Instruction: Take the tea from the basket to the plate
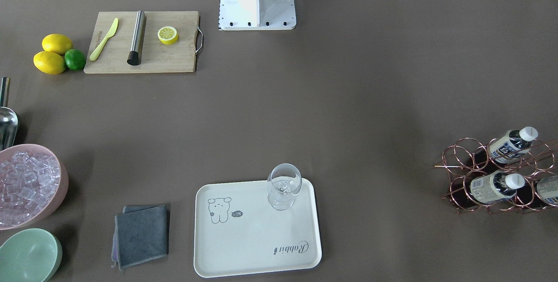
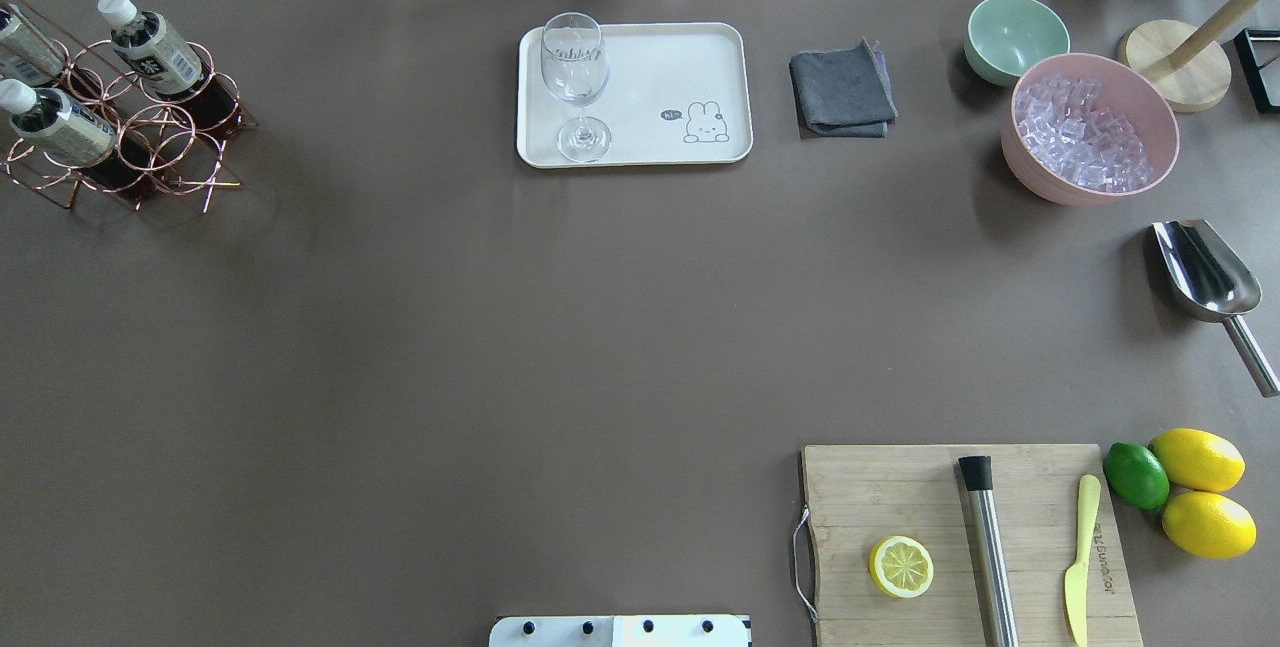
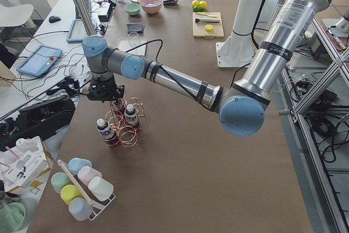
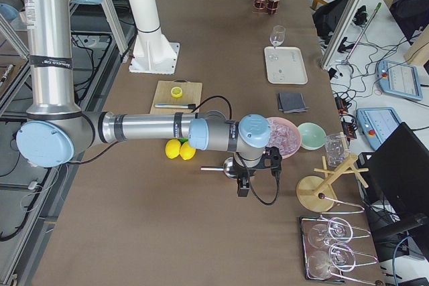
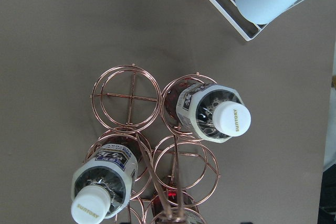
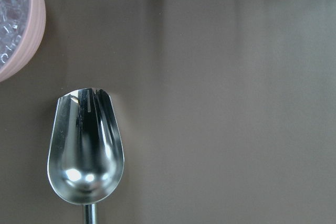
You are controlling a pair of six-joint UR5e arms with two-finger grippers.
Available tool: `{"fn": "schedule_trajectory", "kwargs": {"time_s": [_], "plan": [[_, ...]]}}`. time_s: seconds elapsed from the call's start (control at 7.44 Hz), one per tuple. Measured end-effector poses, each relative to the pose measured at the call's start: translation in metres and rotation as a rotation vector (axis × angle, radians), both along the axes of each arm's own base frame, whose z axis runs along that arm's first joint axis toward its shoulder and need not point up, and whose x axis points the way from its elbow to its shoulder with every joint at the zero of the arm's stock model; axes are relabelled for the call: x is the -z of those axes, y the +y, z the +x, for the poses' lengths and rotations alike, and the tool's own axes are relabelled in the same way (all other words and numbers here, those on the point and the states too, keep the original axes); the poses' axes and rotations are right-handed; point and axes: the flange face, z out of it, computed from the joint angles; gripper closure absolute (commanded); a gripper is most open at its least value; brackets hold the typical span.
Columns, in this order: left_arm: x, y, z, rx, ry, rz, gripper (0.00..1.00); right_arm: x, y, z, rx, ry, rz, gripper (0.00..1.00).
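Three tea bottles stand in the copper wire basket (image 1: pixel 462 173) at the table's end on my left side: one (image 1: pixel 510 144), one (image 1: pixel 495 186), and a third cut off at the frame edge (image 1: pixel 550 189). From overhead the basket (image 2: pixel 180 142) holds them at the far left. The left wrist view looks straight down on two white caps (image 5: pixel 232 119) (image 5: pixel 90 209) and the coiled handle (image 5: pixel 176 182). My left gripper (image 3: pixel 106 94) hovers over the basket; it is open, but I cannot tell how far or if it is moving. The cream plate (image 1: pixel 257 234) holds a wine glass (image 1: pixel 284 186). My right gripper (image 4: pixel 253 163) hangs over a steel scoop (image 6: pixel 86 150); it is open, though how far is unclear.
A pink bowl of ice (image 2: pixel 1090 127), a green bowl (image 2: pixel 1015 37) and a grey cloth (image 2: pixel 842 89) lie beyond the plate. A cutting board (image 2: pixel 965 537) carries a lemon half, muddler and knife, with lemons and a lime (image 2: pixel 1135 475) beside it. A cup rack (image 3: pixel 82 186) stands near the basket.
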Motion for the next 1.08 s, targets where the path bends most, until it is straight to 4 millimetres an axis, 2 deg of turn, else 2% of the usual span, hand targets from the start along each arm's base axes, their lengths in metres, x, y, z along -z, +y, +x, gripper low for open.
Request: {"fn": "schedule_trajectory", "kwargs": {"time_s": [0.27,0.4,0.54,0.81,1.08], "plan": [[0.004,0.000,0.001,0.000,0.002,0.006,0.49,0.000,0.000,0.000,-0.001,0.001,0.001,0.00],[0.008,-0.001,0.001,0.000,0.004,0.009,0.56,0.000,0.000,0.000,0.000,0.001,0.001,0.00],[0.011,0.000,0.002,0.006,0.007,0.005,0.65,0.000,0.000,0.000,0.000,0.001,0.001,0.00],[0.015,0.002,0.008,0.012,0.011,-0.001,1.00,0.000,0.000,0.000,0.001,0.001,0.000,0.00],[0.018,0.005,0.011,0.013,0.013,-0.001,1.00,0.000,0.000,0.000,-0.001,0.002,-0.001,0.00]]}}
